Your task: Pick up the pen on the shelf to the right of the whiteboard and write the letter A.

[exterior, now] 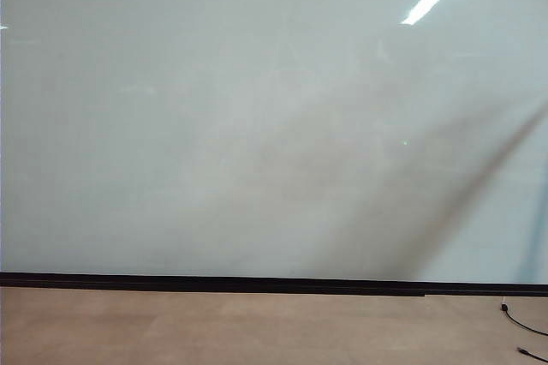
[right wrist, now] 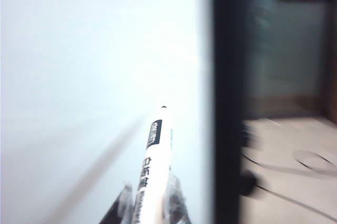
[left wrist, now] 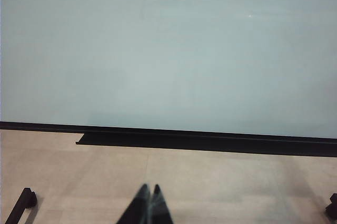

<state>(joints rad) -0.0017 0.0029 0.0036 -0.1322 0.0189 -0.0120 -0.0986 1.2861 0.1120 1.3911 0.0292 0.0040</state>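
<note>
The whiteboard (exterior: 257,116) fills the exterior view as a pale glossy board with a thin black strip along its lower edge; no drawn lines show on it, and neither arm shows there. My right gripper (right wrist: 150,190) is shut on the pen (right wrist: 152,161), a slim white marker with black print, whose small dark tip points at the whiteboard (right wrist: 95,77) close to the board's black side edge. My left gripper (left wrist: 149,188) is shut with nothing in it, low over the tan floor, well short of the whiteboard (left wrist: 168,45). The shelf is not in view.
A long shadow streak crosses the board's right half in the exterior view. Black cables (exterior: 524,324) lie on the tan floor at lower right. A cable (right wrist: 295,161) also trails on the floor beyond the board's black edge (right wrist: 227,98). A black tray strip (left wrist: 205,142) runs under the board.
</note>
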